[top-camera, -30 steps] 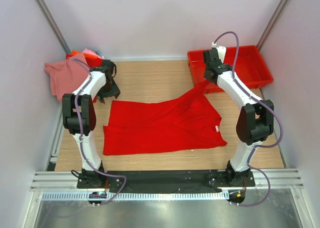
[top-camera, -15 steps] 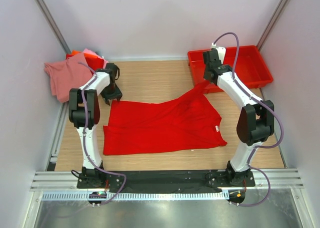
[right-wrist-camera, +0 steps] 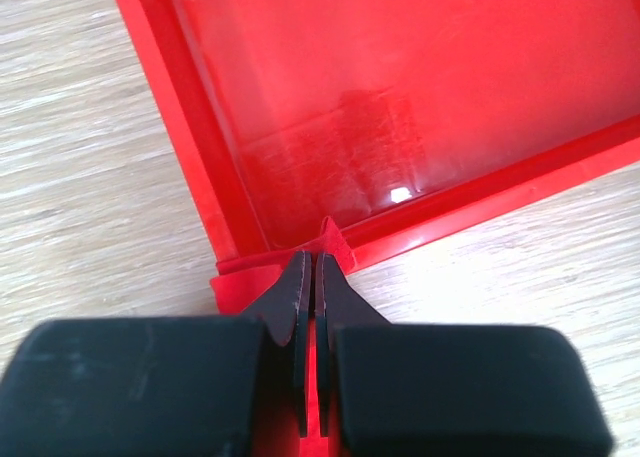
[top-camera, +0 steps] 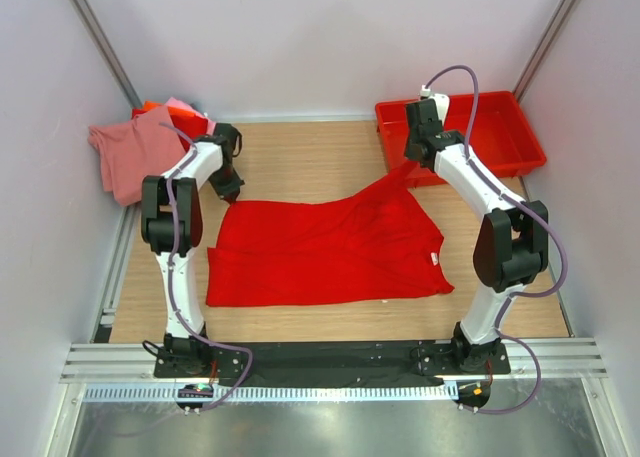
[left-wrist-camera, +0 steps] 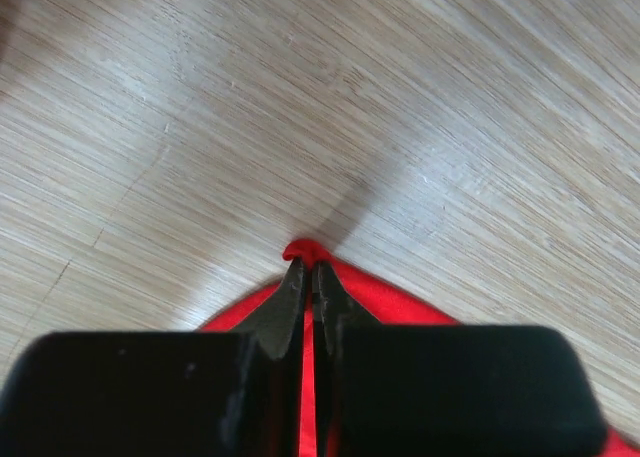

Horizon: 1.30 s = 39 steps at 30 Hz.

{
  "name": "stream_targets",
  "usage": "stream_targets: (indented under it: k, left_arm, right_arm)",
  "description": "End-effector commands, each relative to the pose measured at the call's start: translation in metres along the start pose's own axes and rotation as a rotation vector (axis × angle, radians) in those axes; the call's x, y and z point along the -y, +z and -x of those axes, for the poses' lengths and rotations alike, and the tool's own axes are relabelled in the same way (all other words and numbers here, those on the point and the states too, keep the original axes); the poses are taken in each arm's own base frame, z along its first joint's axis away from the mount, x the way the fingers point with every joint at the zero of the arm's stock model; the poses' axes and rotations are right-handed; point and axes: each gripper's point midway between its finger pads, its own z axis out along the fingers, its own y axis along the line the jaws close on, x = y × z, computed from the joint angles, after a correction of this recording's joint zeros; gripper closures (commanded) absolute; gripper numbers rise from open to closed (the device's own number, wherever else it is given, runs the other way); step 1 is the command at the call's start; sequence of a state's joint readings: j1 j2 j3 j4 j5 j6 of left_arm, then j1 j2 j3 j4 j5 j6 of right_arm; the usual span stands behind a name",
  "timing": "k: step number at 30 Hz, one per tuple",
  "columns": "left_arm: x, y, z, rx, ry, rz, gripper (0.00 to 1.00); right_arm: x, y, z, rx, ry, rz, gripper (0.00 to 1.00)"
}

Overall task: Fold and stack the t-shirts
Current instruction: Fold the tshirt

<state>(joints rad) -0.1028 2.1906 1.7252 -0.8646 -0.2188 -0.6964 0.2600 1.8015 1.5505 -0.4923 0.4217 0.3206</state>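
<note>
Left gripper [left-wrist-camera: 307, 269]: jaws pinched nearly together, a sliver of red cloth between the tips. That is a corner of the red t-shirt [top-camera: 320, 247], whose edge peeks just past the fingertips. Bare wooden table [left-wrist-camera: 420, 107] lies beyond the tips.

Right gripper [right-wrist-camera: 310, 262]: jaws likewise closed tight, gripping another corner of the same shirt. A small fold of cloth stands up between the tips. Directly ahead of these jaws is the near corner of the red plastic tray [right-wrist-camera: 195, 127]; whether the cloth touches its wall I cannot tell.

Top view: the shirt is spread flat between the two grippers and back toward the bases. Its far right corner is drawn up in a ridge to the right jaws.

Heap of other shirts [top-camera: 125, 152], pink with orange and red, lies outboard of the left jaws, against the left wall
</note>
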Motion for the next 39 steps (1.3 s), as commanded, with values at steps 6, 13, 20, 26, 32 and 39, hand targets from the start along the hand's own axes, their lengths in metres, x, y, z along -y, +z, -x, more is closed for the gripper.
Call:
stream_targets:
  k: [6, 13, 20, 26, 32, 39]
  left_arm:
    - [0.003, -0.052, 0.035, 0.107, 0.022, -0.046, 1.00]
    - [-0.030, -0.091, 0.027, 0.161, 0.045, 0.009, 1.00]
    - [-0.052, -0.095, 0.007, 0.154, 0.065, 0.036, 1.00]
    - [-0.061, -0.088, -0.006, 0.134, 0.076, 0.059, 1.00]
    - [-0.068, -0.087, -0.012, 0.119, 0.092, 0.081, 1.00]
    - [-0.078, -0.093, -0.020, 0.118, 0.100, 0.095, 1.00]
  right_arm:
    - [-0.039, -0.036, 0.068, 0.136, 0.024, 0.204, 0.99]
    - [-0.048, -0.070, 0.063, 0.161, -0.028, 0.327, 0.99]
    - [-0.044, -0.088, 0.020, 0.097, -0.112, 0.341, 0.99]
    - [-0.036, -0.119, 0.002, 0.086, -0.109, 0.350, 0.99]
    - [-0.015, -0.134, -0.031, 0.033, -0.099, 0.304, 0.99]
    - [-0.007, -0.159, -0.079, -0.040, 0.057, 0.370, 0.99]
